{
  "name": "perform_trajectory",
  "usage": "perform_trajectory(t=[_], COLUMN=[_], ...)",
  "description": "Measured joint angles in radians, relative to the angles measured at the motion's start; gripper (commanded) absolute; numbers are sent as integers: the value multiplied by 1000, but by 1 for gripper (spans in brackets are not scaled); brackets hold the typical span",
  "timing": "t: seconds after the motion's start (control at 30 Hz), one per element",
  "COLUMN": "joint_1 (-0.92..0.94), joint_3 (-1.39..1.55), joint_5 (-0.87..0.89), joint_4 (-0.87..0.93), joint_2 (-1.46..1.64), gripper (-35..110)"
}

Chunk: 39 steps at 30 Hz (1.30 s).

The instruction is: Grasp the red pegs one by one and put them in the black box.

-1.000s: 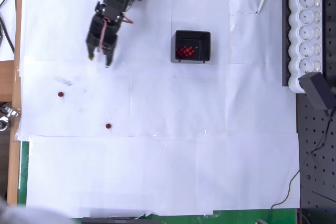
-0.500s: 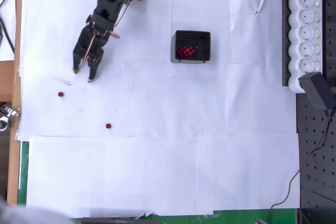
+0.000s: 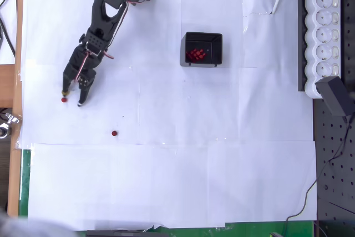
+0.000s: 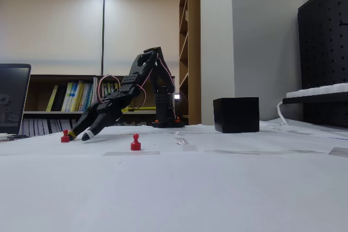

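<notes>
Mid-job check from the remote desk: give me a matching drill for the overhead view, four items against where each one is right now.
Items
1. end effector
2. peg at the left
3. other loose peg
4. black box

Places or states
A. alone on the white paper, nearer the bottom edge
B. holds a cluster of red pegs
C. open, fingertips low over the paper at the left
D. right beside one fingertip

Pairs: 1-C, 2-D, 3-A, 4-B
</notes>
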Motion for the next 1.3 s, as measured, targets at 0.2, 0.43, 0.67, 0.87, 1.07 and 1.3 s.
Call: perform_trajectory(t=[0.2, 0.43, 0.67, 0.87, 1.07, 1.3], joint_1=[12, 21, 25, 25, 21, 21], joint_3=[51, 78, 84, 77, 55, 52], joint_5=[5, 5, 20, 20, 20, 32], joint_4=[0, 0, 0, 26, 44, 58], joint_2=[41, 63, 67, 64, 48, 44], gripper=[21, 21, 21, 21, 21, 21])
